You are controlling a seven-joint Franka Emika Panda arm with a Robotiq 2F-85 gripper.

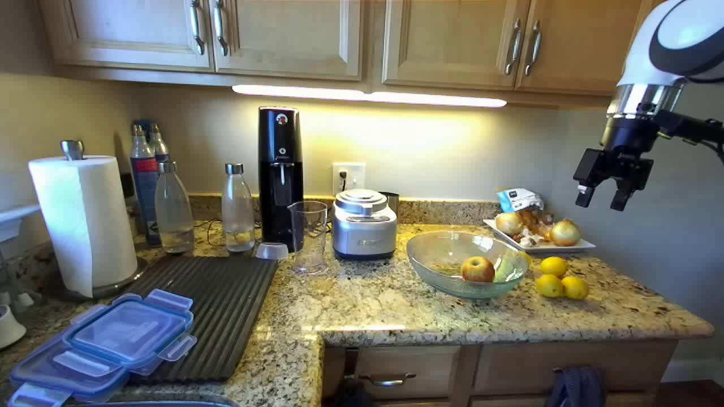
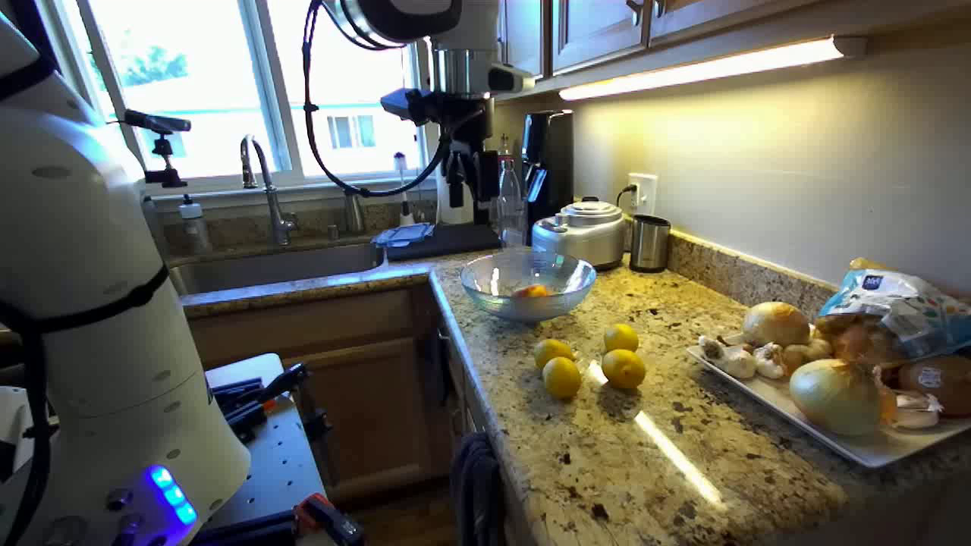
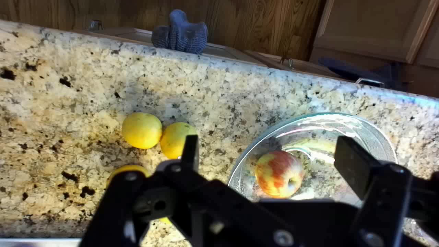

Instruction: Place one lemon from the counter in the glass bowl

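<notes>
The gripper (image 1: 602,198) hangs, jaws spread wide, at two o'clock from the glass bowl (image 1: 435,282) in an exterior view; four lemons (image 2: 624,369) lie grouped on the counter (image 2: 576,470), at five o'clock from the bowl in an exterior view; a red-and-yellow apple (image 3: 279,174) sits inside the bowl.

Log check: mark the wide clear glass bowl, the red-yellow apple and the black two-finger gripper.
Wide clear glass bowl (image 1: 452,286), in an exterior view: front wall.
Red-yellow apple (image 3: 279,174), in the wrist view: skin, near its middle.
Black two-finger gripper (image 1: 602,199), in an exterior view: midway between parted fingertips.
</notes>
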